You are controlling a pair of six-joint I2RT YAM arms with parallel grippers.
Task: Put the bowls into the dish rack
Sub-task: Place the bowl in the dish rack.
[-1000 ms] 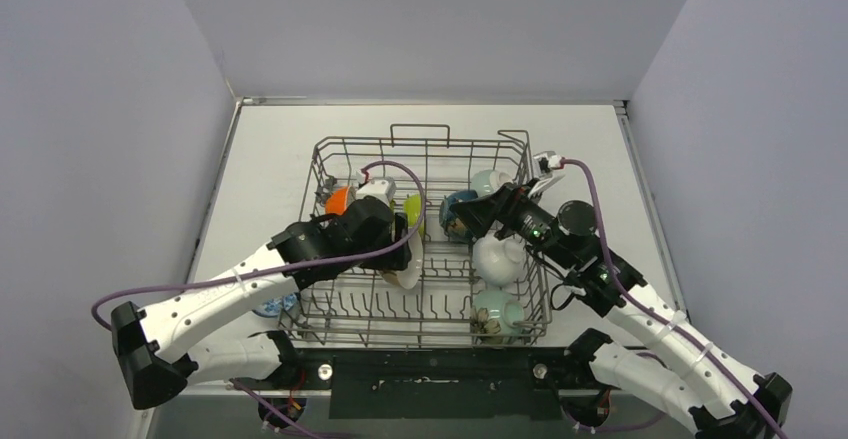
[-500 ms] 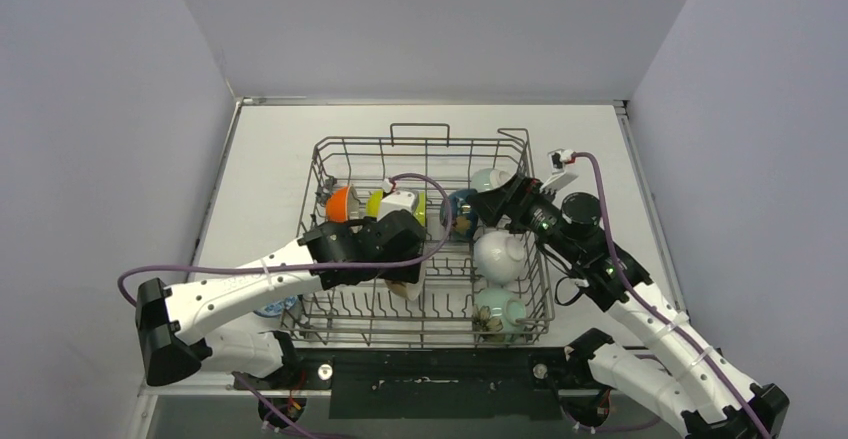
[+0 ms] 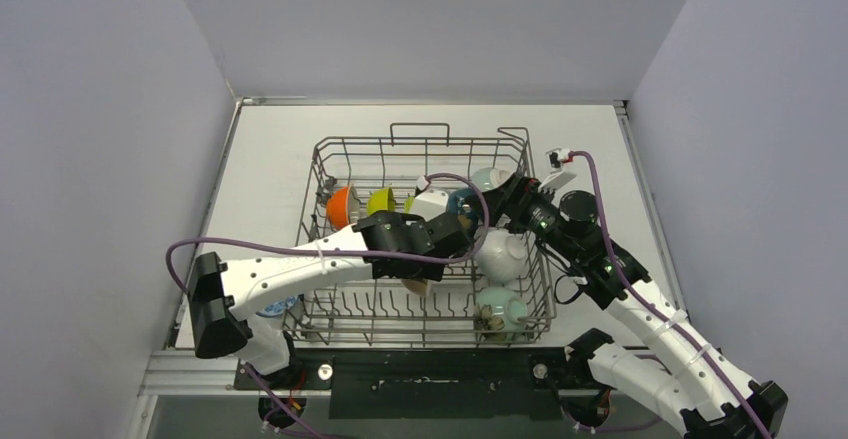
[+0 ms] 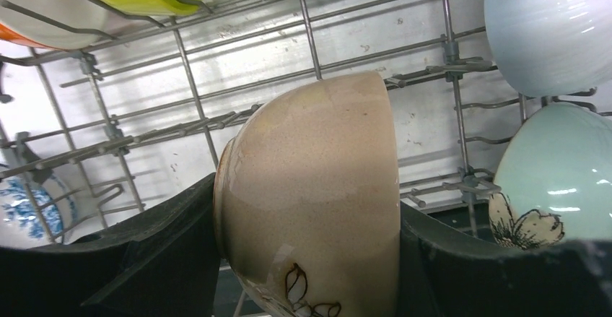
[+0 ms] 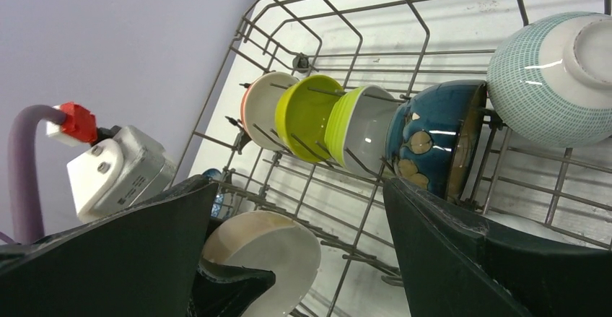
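**Q:** Left arm, what is it holding and why that way?

**A:** The left gripper (image 4: 309, 255) is clamped on the beige bowl (image 4: 310, 187), which lies on its side between the 2 fingers. It hangs low over the tine rows in the middle of the dish rack (image 3: 470, 141). Judgement: it is carried on edge so that it can slot between the tines, as the racked bowls stand.

**Q:** Right arm?

**A:** The right gripper (image 5: 299, 187) has its jaws spread wide with nothing between them. It hovers above the far right part of the rack, looking down on the dark blue bowl (image 5: 433, 136).

**Q:** Where do the other bowls sit?

**A:** The far row holds the orange bowl (image 3: 340, 204), the yellow bowl (image 3: 380, 199), a lime one, then the dark blue one. The right column holds the white bowl (image 3: 500, 254) and the pale green bowl (image 3: 497, 309). The blue-patterned bowl (image 3: 272, 309) is on the table (image 3: 270, 149), just outside the rack's left wall and partly hidden by the arm.

**Q:** Is there room to move?

**A:** The near-left tine rows hold no bowls, so that is the open space. The right side is tight, with the white and pale green bowls just beside the beige one. The 2 wrists are also near each other over the rack centre, and I judge a clash there to be the main risk.
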